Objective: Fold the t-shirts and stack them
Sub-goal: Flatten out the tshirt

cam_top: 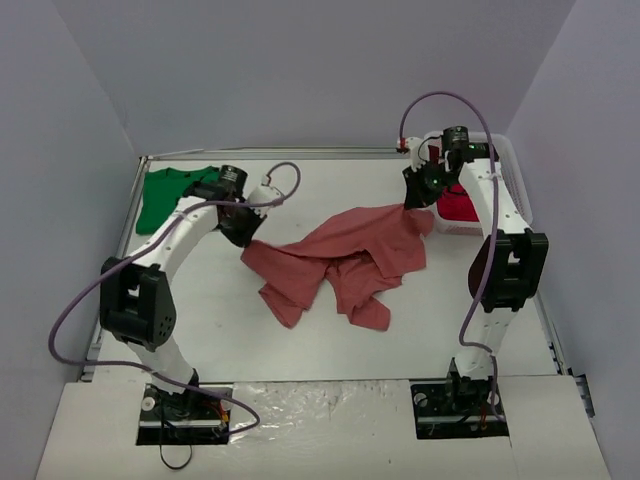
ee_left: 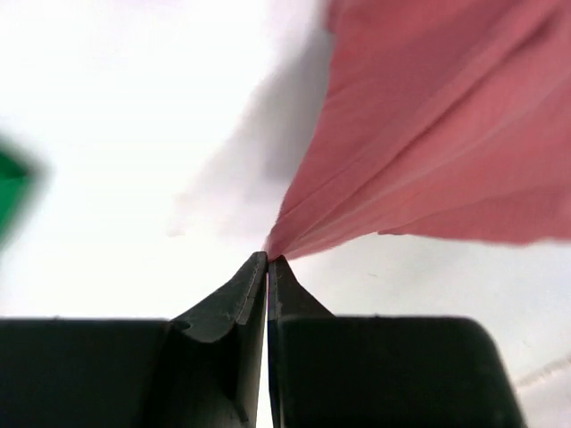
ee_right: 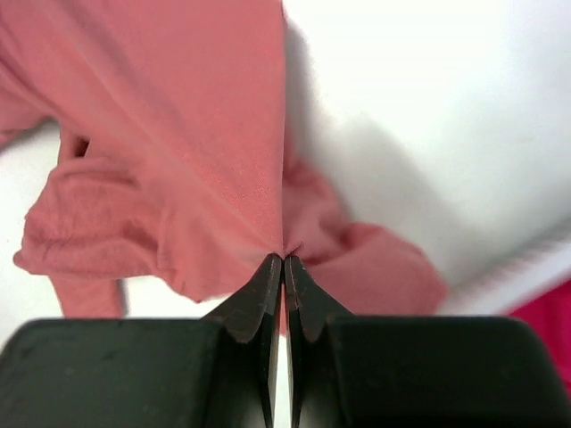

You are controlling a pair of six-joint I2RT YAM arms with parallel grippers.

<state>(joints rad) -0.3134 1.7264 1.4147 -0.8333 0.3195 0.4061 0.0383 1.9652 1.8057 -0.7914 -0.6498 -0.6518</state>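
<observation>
A salmon-pink t-shirt (cam_top: 345, 258) lies crumpled across the middle of the table, stretched between my two grippers. My left gripper (cam_top: 245, 240) is shut on the shirt's left corner; the left wrist view shows the pink cloth (ee_left: 428, 143) fanning out from the closed tips (ee_left: 268, 259). My right gripper (cam_top: 418, 205) is shut on the shirt's right upper edge, with fabric (ee_right: 178, 134) bunched at its tips (ee_right: 284, 259). A green t-shirt (cam_top: 165, 195) lies folded at the far left corner. A crimson t-shirt (cam_top: 457, 205) sits in the basket at the far right.
The white lattice basket (cam_top: 512, 175) stands at the far right corner, just behind my right arm. The table's raised rim (cam_top: 270, 155) runs along the back. A crinkled white sheet (cam_top: 320, 395) covers the near edge between the arm bases.
</observation>
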